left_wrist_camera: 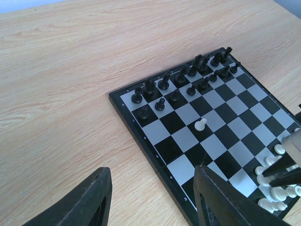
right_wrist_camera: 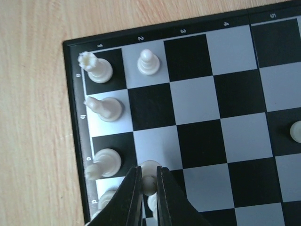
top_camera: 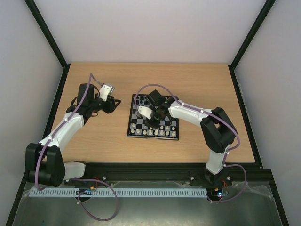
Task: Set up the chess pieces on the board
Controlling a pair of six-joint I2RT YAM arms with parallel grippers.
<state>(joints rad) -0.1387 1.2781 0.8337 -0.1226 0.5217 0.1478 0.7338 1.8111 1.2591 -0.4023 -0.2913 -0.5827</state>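
My right gripper [right_wrist_camera: 149, 173] pinches a white pawn [right_wrist_camera: 149, 165] on the board [right_wrist_camera: 73, 94], near rows; any drift could topple crowded neighbours [right_wrist_camera: 107, 162]; left gripper [left_wrist_camera: 151, 170] hangs parted, empty, leftward.

From my station I see the board [top_camera: 130, 117] lying on the table [top_camera: 94, 146] a little right of centre, with the far-side pieces [left_wrist_camera: 164, 84] in two rows along its far edge, the near-side pieces [top_camera: 162, 133] along its near edge, and a lone piece [left_wrist_camera: 201, 124] on a middle square between them. My left gripper [left_wrist_camera: 153, 175] hangs over the table just off the board's left edge, near the far-left corner. My right gripper [right_wrist_camera: 149, 170] is over the board's near half, where a second-row piece [right_wrist_camera: 149, 181] stands between its fingers, just inside the edge row.
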